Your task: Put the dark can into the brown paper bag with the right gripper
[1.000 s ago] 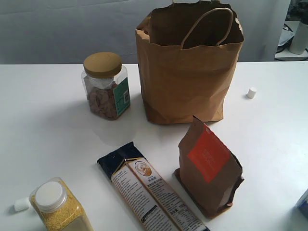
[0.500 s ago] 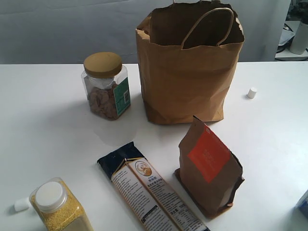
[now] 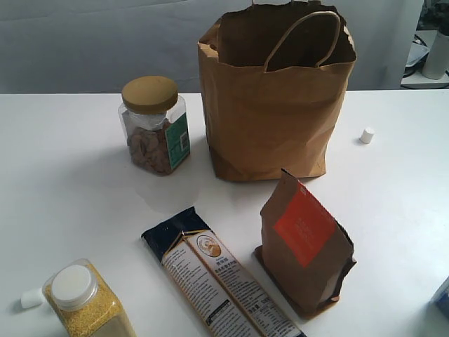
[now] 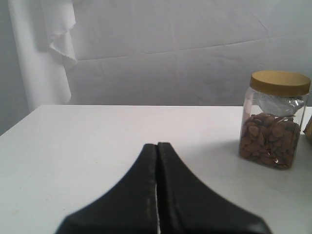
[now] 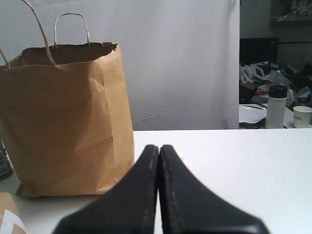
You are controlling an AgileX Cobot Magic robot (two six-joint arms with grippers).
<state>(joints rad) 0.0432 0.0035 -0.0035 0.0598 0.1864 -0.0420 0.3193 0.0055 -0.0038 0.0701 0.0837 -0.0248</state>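
The dark can appeared in part at the right edge of the exterior view; it lies on the table outside the brown paper bag [image 3: 273, 105], so the placing step was judged not begun. The right gripper [image 5: 158, 148] was pressed together and empty, level and low over the table [image 5: 234, 161], with the bag ahead and apart. The next move calls for reaching for the can. The left gripper [image 4: 157, 146] was likewise pressed together and empty.
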